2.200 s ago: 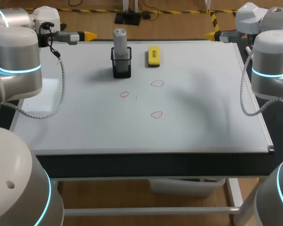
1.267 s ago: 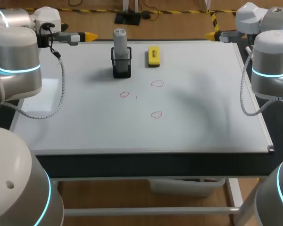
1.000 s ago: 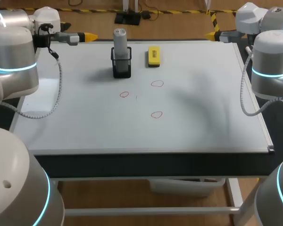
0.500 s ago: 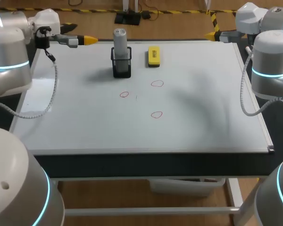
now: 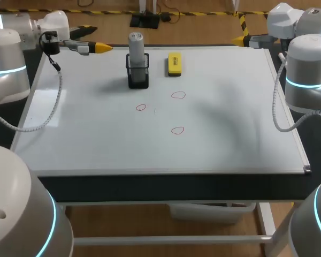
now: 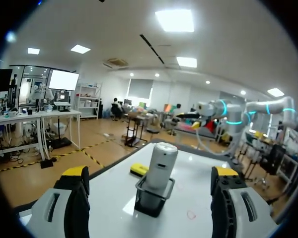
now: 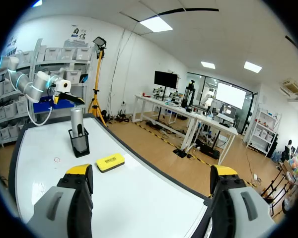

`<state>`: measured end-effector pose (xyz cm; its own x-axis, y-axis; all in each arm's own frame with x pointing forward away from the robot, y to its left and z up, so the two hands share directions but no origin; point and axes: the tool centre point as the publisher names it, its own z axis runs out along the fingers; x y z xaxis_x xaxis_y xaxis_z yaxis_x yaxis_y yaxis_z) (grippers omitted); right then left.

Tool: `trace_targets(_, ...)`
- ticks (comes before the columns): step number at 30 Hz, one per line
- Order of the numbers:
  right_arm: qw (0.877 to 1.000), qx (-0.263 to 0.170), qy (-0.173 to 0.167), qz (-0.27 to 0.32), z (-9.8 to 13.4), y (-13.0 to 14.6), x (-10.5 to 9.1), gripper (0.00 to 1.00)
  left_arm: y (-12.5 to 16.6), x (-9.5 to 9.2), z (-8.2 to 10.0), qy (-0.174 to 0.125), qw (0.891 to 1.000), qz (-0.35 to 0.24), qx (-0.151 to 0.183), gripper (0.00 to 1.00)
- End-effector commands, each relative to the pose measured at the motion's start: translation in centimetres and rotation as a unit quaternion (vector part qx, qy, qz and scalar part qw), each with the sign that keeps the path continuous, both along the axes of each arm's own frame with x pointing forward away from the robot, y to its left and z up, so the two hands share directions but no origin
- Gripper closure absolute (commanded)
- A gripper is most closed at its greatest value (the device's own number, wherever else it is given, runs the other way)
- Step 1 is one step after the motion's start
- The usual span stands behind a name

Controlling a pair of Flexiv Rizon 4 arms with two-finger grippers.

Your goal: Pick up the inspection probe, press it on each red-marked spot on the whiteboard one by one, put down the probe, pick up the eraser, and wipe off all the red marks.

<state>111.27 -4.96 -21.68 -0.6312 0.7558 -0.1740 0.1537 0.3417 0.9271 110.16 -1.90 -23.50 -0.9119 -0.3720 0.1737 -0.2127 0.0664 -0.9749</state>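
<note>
Nearest me, the whiteboard (image 5: 230, 134) carries 3 red marks, all small drawn rings and all whole: 1 closest (image 5: 177, 130), 1 further back on my left (image 5: 141, 107), 1 further back on my right (image 5: 178, 95); none shows a smear, so I judge that no wiping has begun.

Beyond them the inspection probe (image 5: 136, 45), a grey cylinder, stands upright in its black holder (image 5: 138, 77); the yellow eraser (image 5: 174, 63) lies flat near the holder on my right, apart from it.

Furthest off, my left gripper (image 5: 101, 47) hangs over the far left part of the board, pointing toward the probe, near it but not touching; in the left wrist view its 2 fingers (image 6: 74, 174) are spread wide and grasp nothing, with the probe standing ahead of them. My right gripper (image 5: 239, 39) sits at the board's far edge on my right, well apart from every task thing; in its own wrist view the fingers are likewise released and hold nothing.

A press would leave no trace I could see; yet with the probe in its holder I judge that no step is done. Left to do: lift the probe, press 3 marks, set the probe down, take the eraser, wipe 3 marks. The step in hand looks to be the 1st, with my left arm placed for the probe.
</note>
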Motion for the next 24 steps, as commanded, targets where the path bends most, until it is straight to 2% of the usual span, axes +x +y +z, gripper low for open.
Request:
trace_targets(1, 1.000, -0.001, 0.001, 0.000, 0.0, 0.0, 0.1, 0.00, -0.2, 0.9, -0.8, -0.001, 0.998, -0.059, -0.016, 0.00)
trace_targets(5, 1.000, -0.001, 0.001, 0.000, 0.0, 0.0, 0.1, 0.00, -0.7, 0.9, -1.0, -0.012, 0.997, -0.079, -0.025, 0.00)
trace_targets(24, 1.000, -0.001, 0.001, 0.000, 0.0, 0.0, 0.1, 0.00, -4.4, 1.2, -2.2, -0.020, 0.988, -0.141, -0.053, 0.00)
